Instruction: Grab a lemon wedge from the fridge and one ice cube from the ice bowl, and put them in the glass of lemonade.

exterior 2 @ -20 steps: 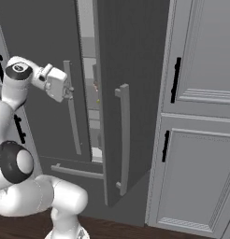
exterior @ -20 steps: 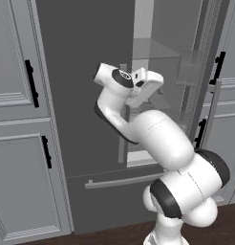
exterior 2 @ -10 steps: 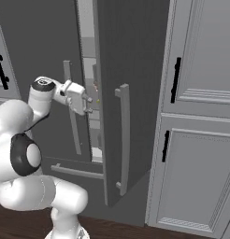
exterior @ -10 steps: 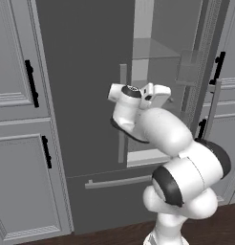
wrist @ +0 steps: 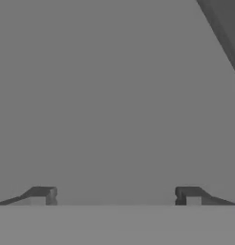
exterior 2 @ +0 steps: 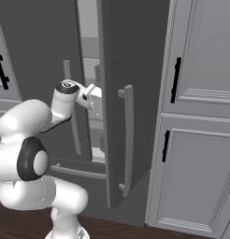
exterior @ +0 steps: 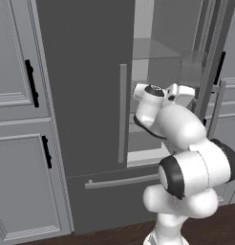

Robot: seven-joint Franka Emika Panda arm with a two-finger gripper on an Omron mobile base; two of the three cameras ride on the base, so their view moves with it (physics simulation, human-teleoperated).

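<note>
Now that its arm has dropped from the upper centre to mid-frame, the white two-finger gripper, jaws wide and empty, pushes the tall dark grey fridge's right door further open from its inner side, the lemon-wedge search not yet begun.

White arm folded low, claw level, jaws wide apart, nothing between them.

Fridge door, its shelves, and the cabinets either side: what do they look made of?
Fridge door: likely painted or brushed metal, flat dark grey, matte. Shelves: look like clear glass, see-through with pale edges. Cabinets: probably painted wood, light grey raised panels, black handles.
</note>
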